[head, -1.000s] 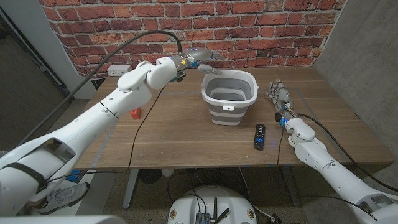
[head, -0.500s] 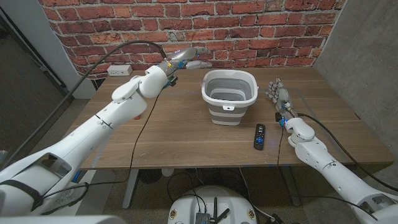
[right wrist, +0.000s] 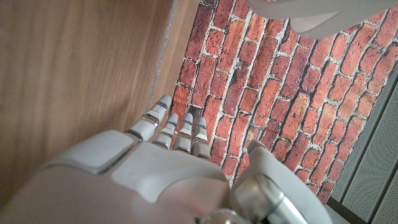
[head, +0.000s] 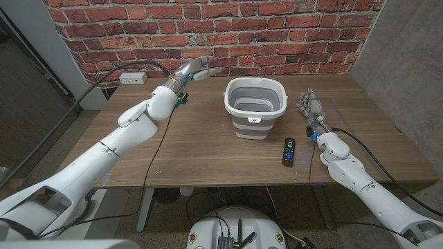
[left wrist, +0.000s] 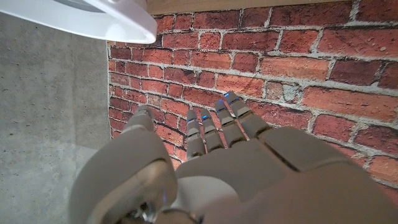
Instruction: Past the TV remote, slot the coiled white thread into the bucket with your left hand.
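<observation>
The white and grey bucket (head: 255,105) stands upright at the table's middle back. I cannot make out the coiled white thread inside it. My left hand (head: 196,69) hovers to the left of the bucket near the brick wall, fingers stretched out and apart, holding nothing. The left wrist view shows the same hand (left wrist: 230,155) empty, with the bucket's white rim (left wrist: 93,18) beyond it. The black TV remote (head: 288,151) lies in front of the bucket, to its right. My right hand (head: 311,107) hovers above the table right of the bucket, fingers apart and empty; in the right wrist view the hand (right wrist: 168,162) points at the wall.
A black cable (head: 160,131) trails from the left arm across the table (head: 208,152) to its front edge. A white socket (head: 135,78) box sits on the table at the back left. A grey concrete wall bounds the right side.
My left hand has drawn back leftward from above the bucket's far left rim, and the arm has dropped lower. The right hand has stayed put.
</observation>
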You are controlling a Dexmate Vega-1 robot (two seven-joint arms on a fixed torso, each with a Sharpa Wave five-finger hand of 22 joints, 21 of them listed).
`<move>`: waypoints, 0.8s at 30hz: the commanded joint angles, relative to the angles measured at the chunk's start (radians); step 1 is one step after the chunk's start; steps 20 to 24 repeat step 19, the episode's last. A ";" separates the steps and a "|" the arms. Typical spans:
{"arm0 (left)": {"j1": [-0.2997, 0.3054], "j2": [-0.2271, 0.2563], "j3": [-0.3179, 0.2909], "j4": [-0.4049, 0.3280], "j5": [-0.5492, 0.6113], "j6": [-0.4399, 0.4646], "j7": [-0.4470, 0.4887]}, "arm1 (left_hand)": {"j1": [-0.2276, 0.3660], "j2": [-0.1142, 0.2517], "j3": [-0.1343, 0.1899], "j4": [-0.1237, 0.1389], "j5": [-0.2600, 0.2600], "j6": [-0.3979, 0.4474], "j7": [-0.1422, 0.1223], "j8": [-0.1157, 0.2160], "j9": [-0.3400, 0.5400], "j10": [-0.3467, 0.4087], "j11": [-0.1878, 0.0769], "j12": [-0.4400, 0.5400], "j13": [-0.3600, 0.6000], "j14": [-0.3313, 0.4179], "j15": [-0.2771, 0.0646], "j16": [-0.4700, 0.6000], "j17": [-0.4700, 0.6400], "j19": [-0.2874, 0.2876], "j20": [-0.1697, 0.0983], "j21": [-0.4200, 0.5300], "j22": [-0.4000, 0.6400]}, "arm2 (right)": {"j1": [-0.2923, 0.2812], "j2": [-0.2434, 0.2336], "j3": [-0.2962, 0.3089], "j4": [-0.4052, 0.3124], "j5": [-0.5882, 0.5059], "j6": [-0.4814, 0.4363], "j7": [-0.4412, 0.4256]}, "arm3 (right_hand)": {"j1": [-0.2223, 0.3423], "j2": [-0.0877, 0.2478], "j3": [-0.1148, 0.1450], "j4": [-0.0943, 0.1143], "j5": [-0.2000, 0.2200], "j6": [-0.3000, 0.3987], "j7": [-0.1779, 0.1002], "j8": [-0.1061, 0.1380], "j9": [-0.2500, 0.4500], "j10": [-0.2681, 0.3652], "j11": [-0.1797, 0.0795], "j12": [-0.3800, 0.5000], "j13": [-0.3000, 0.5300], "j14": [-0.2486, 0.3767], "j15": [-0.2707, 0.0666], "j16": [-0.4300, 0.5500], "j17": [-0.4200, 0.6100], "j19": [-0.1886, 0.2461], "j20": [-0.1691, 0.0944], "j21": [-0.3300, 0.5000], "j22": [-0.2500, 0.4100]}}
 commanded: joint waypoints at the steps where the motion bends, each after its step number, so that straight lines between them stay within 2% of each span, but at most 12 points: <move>1: 0.089 0.011 -0.064 0.054 -0.181 -0.066 0.076 | -0.023 0.003 0.001 0.012 -0.003 -0.004 0.001 0.000 -0.001 -0.004 0.007 0.009 -0.003 -0.006 -0.022 0.003 0.003 -0.010 -0.023 0.001 0.003 | -0.008 0.004 -0.006 -0.025 -0.011 -0.006 -0.014 | -0.013 0.043 0.007 -0.001 -0.003 0.004 0.004 0.005 0.002 0.008 0.005 0.004 0.000 0.005 -0.019 0.007 0.001 0.009 -0.014 -0.004 0.003; 7: 0.114 -0.018 -0.081 0.133 -0.272 -0.164 0.112 | -0.062 0.013 0.001 0.032 0.000 -0.018 0.003 -0.003 -0.002 -0.021 0.009 0.006 -0.014 -0.034 -0.011 -0.003 0.001 -0.042 -0.022 -0.006 0.001 | -0.002 0.007 -0.012 -0.023 -0.010 -0.007 -0.003 | -0.014 0.041 0.006 -0.001 -0.003 0.004 0.003 0.005 0.002 0.008 0.006 0.004 0.000 0.005 -0.019 0.007 0.002 0.008 -0.014 -0.005 0.003; 12: 0.125 -0.058 -0.087 0.213 -0.352 -0.252 0.128 | -0.078 0.015 0.003 0.039 0.002 -0.033 0.003 -0.006 -0.003 -0.033 0.008 0.004 -0.020 -0.051 -0.014 -0.006 0.000 -0.054 -0.024 -0.007 0.001 | 0.004 0.007 -0.013 -0.013 -0.004 -0.005 0.014 | -0.016 0.040 0.005 0.000 -0.003 0.000 0.003 0.003 0.002 0.008 0.006 0.004 0.000 0.006 -0.019 0.008 0.002 0.008 -0.015 -0.005 0.003; 17: 0.130 -0.079 -0.094 0.252 -0.458 -0.272 0.091 | -0.085 0.019 0.008 0.041 0.004 -0.036 0.006 -0.005 -0.003 -0.042 0.010 0.003 -0.023 -0.065 -0.011 -0.008 -0.002 -0.067 -0.023 -0.008 0.000 | 0.016 0.012 -0.018 0.002 -0.004 -0.005 0.022 | -0.017 0.040 0.005 0.001 -0.003 0.001 0.004 0.003 0.002 0.012 0.007 0.005 0.000 0.008 -0.019 0.008 0.001 0.010 -0.015 -0.005 0.003; 24: 0.131 -0.072 -0.092 0.253 -0.466 -0.270 0.088 | -0.086 0.021 0.010 0.041 0.004 -0.037 0.009 -0.004 -0.003 -0.045 0.011 0.003 -0.024 -0.068 -0.009 -0.008 -0.003 -0.069 -0.023 -0.008 0.000 | 0.024 0.017 -0.021 0.014 -0.002 -0.007 0.027 | -0.018 0.040 0.006 0.001 -0.003 0.002 0.004 0.004 0.002 0.012 0.007 0.005 0.000 0.009 -0.020 0.008 0.001 0.011 -0.015 -0.004 0.003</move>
